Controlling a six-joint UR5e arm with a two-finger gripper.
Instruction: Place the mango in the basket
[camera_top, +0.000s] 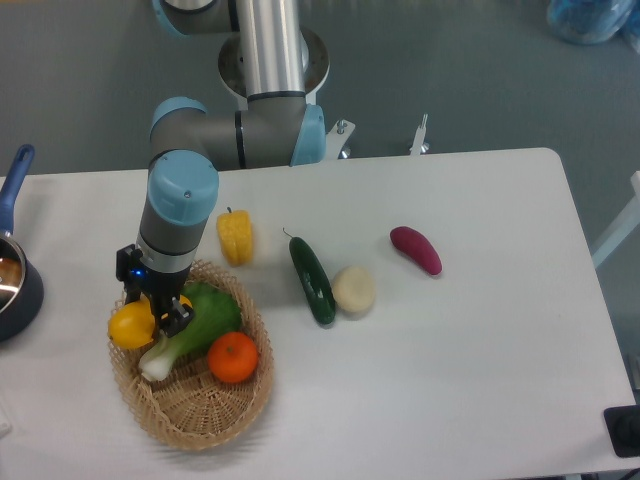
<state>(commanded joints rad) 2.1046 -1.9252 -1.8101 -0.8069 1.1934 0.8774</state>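
Yellow mango (131, 326) at wicker basket (205, 412) left rim

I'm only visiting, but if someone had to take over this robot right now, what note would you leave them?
Gripper: down at the basket's left rim, right against the mango; whether it is shut on it can't be told.
Mango: over the left edge of the basket, beside the leafy green and the orange.
Done: mango brought to the basket.
Left: likely let go, check the mango settles inside rather than rolling off the rim, then lift the arm away.
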